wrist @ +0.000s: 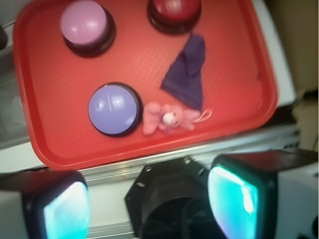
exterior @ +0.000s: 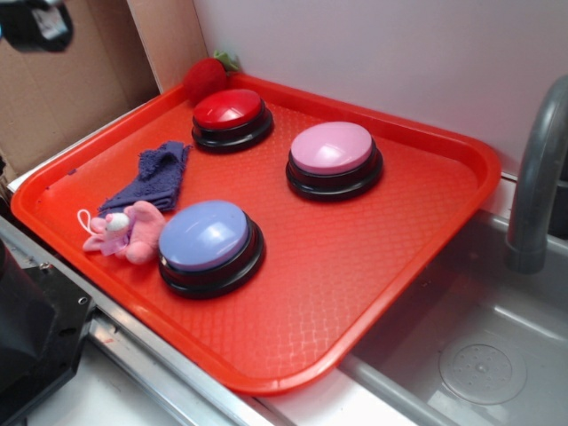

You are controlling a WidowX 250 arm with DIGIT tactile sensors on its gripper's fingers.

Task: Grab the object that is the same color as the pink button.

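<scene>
Wrist view: gripper (wrist: 149,199) hanging above the near edge of the red tray (wrist: 50,99), fingers (wrist: 234,196) spread wide, nothing between them. Pink bunny (wrist: 167,118) lying on the tray right up against the lavender-blue button (wrist: 113,109), tip of the purple cloth (wrist: 188,74) just beside it. Pink button (exterior: 334,158) further back on the tray, well apart from the bunny, red button (exterior: 231,116) behind the cloth. Strawberry (exterior: 206,77) in the tray's far corner.
</scene>
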